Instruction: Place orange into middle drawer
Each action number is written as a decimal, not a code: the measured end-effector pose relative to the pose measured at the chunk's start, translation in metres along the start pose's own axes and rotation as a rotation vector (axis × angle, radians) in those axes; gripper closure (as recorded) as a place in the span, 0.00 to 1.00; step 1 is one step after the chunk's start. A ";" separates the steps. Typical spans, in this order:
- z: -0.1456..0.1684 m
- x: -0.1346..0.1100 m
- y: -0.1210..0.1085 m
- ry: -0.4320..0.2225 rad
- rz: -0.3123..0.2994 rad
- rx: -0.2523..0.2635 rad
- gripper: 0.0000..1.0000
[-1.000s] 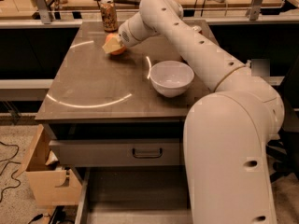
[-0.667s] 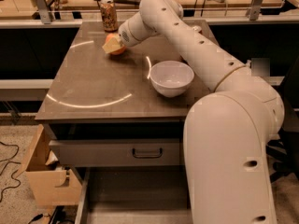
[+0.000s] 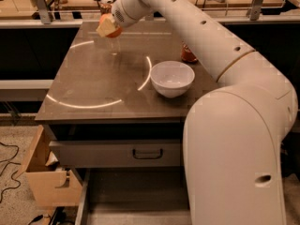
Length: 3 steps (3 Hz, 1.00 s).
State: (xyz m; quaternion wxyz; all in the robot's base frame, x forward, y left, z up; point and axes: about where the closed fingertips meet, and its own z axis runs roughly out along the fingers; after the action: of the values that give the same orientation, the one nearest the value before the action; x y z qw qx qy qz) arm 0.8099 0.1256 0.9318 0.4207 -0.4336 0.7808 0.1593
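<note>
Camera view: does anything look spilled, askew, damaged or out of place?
Nothing stands out. The hand holds the orange just above the far side of the table, the white bowl sits upright with no spill around it, and the middle drawer below stands open.

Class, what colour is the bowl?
White bowl, camera view. Claw holds orange over table, far left.

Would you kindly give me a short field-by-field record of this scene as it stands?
gripper: above the far left of the table, shut on the orange
orange: held clear of the tabletop
middle drawer: open below the table, orange not in it
white bowl: upright, front right of the table
red can: behind the bowl, partly hidden by the arm
</note>
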 end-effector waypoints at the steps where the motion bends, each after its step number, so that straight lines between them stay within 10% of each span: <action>1: -0.026 -0.017 0.007 -0.007 -0.041 0.013 1.00; 3: -0.090 -0.011 0.051 -0.007 -0.114 -0.025 1.00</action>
State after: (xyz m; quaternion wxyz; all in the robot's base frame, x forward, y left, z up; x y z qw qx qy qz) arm 0.7250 0.1060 0.9882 0.4263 -0.4820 0.7513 0.1466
